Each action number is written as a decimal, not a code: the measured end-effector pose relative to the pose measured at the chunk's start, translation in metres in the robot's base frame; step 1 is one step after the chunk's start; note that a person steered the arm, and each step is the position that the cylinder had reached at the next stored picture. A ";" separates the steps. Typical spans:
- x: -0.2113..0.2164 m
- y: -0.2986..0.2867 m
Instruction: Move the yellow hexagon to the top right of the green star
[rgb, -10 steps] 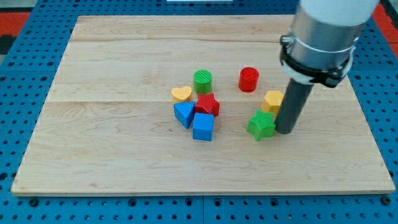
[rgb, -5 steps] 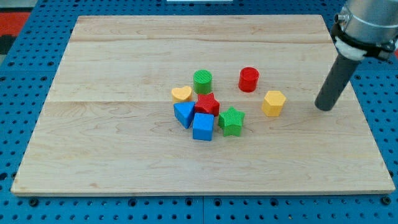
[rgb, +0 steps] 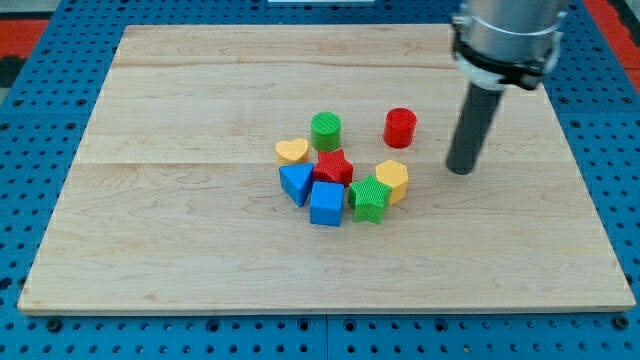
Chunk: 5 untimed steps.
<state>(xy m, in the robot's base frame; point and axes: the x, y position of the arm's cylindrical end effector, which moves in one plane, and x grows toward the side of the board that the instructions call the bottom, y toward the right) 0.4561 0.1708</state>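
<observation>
- My tip (rgb: 460, 170), the end of a smooth dark rod, rests on pale wood-grain board (rgb: 200, 240), to the right of every block; no jaws, nothing held.
- Yellow hexagon (rgb: 392, 181): ribbed, faceted, touching the green star (rgb: 368, 199) on its upper right, left of my tip.
- Red cylinder (rgb: 400, 127) stands apart above.
- Cluster further left: red star (rgb: 333, 167), blue cube (rgb: 326, 203), blue triangle (rgb: 295, 183), green cylinder (rgb: 325, 131), yellow heart (rgb: 292, 151).

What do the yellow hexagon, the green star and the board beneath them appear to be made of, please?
The yellow hexagon and green star look like matte plastic, perhaps 3D-printed: fine ridged lines show on their tops. The board looks like pale, smooth wood, with visible grain and plank seams.
</observation>
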 end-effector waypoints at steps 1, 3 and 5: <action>0.028 -0.017; 0.028 -0.074; -0.007 -0.040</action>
